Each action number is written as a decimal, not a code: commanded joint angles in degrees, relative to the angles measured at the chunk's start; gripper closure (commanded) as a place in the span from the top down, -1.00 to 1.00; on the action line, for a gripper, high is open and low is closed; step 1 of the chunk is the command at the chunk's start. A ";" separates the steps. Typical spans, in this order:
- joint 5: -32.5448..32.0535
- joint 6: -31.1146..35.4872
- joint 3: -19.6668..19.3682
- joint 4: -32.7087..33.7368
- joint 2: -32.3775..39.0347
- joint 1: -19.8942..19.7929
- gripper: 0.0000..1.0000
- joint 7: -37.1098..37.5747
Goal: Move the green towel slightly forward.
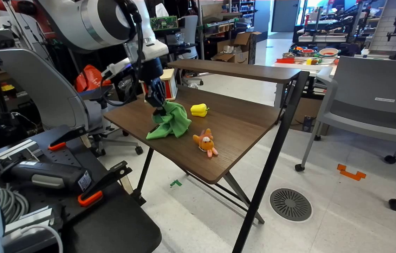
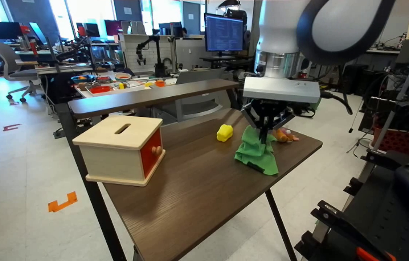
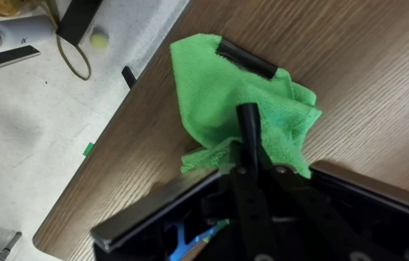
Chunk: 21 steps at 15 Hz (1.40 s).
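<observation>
The green towel [image 1: 175,123] lies crumpled on the brown table near its edge, and it also shows in an exterior view [image 2: 257,154] and the wrist view [image 3: 208,79]. Its upper part is bunched up toward my gripper [image 2: 263,137]. The gripper points down with its fingers together, pinching the towel's raised folds; it shows too in an exterior view [image 1: 161,110] and the wrist view [image 3: 248,112]. The lower towel spreads onto the table. A short black piece [image 3: 247,58] shows at the towel's edge; whether it is attached cannot be told.
A yellow pepper [image 1: 199,110] and an orange plush toy [image 1: 206,141] lie near the towel on the table [image 2: 189,203]. A wooden box with a red door [image 2: 113,159] stands farther along. A raised shelf [image 1: 233,69] runs along one side. A black cart [image 1: 113,218] stands nearby.
</observation>
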 commanded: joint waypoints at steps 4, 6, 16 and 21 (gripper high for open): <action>16.29 -1.92 -7.13 13.57 7.73 10.65 -0.97 -10.79; 18.99 -2.40 -8.39 17.13 10.36 12.26 -0.97 -12.37; 25.04 -5.43 -11.03 27.30 19.88 15.43 0.04 -16.77; 23.56 -4.25 -13.74 22.26 15.16 18.06 0.80 -17.98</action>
